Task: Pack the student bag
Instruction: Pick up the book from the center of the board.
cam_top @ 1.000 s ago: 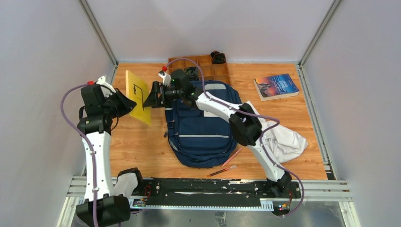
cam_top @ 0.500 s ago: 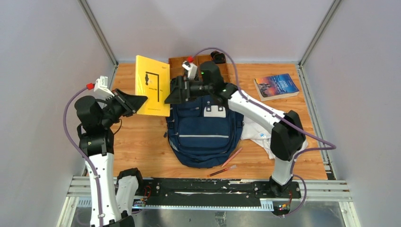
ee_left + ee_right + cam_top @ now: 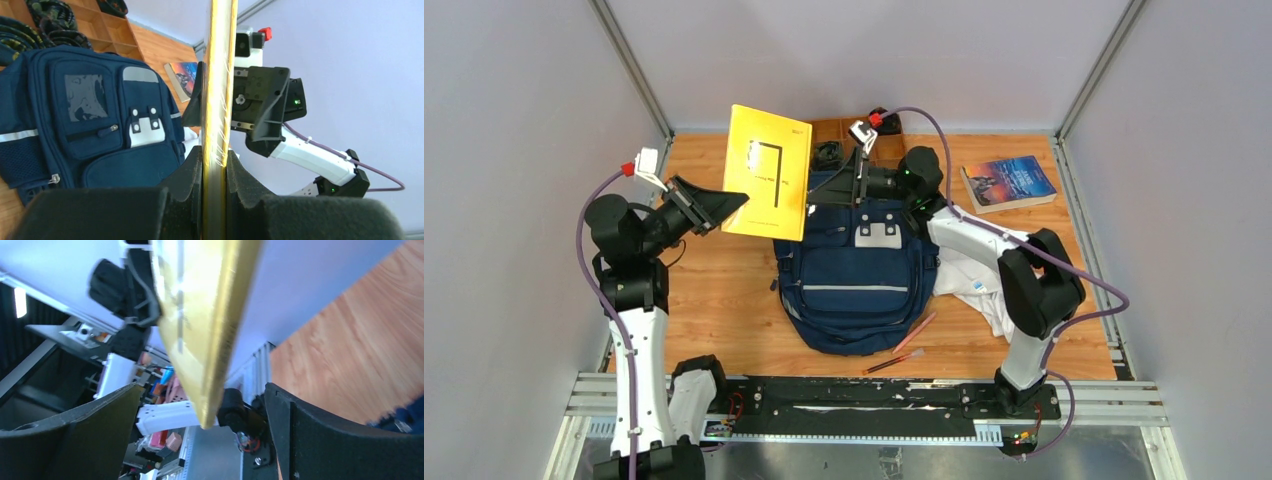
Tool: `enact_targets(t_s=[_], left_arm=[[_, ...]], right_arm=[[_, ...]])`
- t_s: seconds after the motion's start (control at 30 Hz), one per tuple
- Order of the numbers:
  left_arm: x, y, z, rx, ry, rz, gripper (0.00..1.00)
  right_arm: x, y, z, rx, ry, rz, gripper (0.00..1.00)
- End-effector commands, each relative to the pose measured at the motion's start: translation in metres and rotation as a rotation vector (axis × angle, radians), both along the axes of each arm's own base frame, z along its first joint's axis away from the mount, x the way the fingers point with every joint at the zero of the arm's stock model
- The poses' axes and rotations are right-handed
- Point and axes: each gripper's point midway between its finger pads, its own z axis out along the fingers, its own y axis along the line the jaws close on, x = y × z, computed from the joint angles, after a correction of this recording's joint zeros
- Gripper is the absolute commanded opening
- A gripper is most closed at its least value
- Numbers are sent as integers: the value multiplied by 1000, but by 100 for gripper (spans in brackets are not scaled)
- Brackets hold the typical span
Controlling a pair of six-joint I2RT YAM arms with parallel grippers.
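Observation:
The navy student bag [image 3: 854,275] lies flat on the wooden table, front patch up; it also shows in the left wrist view [image 3: 90,115]. My left gripper [image 3: 727,203] is shut on a thin yellow book [image 3: 770,185] and holds it upright in the air, above the bag's top left corner. In the left wrist view the pads [image 3: 240,175] clamp the book's edge [image 3: 219,75]. My right gripper [image 3: 834,188] is open. Its jaws stand wide apart on either side of the book's far edge [image 3: 200,315] without touching it.
A blue paperback [image 3: 1009,182] lies at the back right. A white cloth garment [image 3: 1009,295] lies right of the bag. Two pencils [image 3: 906,348] lie by the bag's near right corner. A wooden compartment tray [image 3: 864,138] stands behind the bag.
My left gripper has lifted the yellow book up and to the right, toward the bag's top. My right gripper has moved right and back, staying at the book's far edge.

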Motion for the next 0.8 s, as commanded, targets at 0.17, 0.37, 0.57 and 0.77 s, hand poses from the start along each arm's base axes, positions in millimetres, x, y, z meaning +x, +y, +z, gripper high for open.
enact_targets(t_s=[0.17, 0.37, 0.57, 0.77], left_arm=[[-16, -12, 38, 9, -145, -67, 0], [-13, -11, 34, 11, -138, -69, 0], [-5, -10, 17, 10, -112, -38, 29], [9, -1, -28, 106, 31, 37, 71]], right_arm=[[-26, 11, 62, 256, -84, 179, 100], [-35, 21, 74, 304, -107, 217, 67], [-41, 8, 71, 296, -68, 223, 0], [-22, -47, 27, 117, -4, 13, 0]])
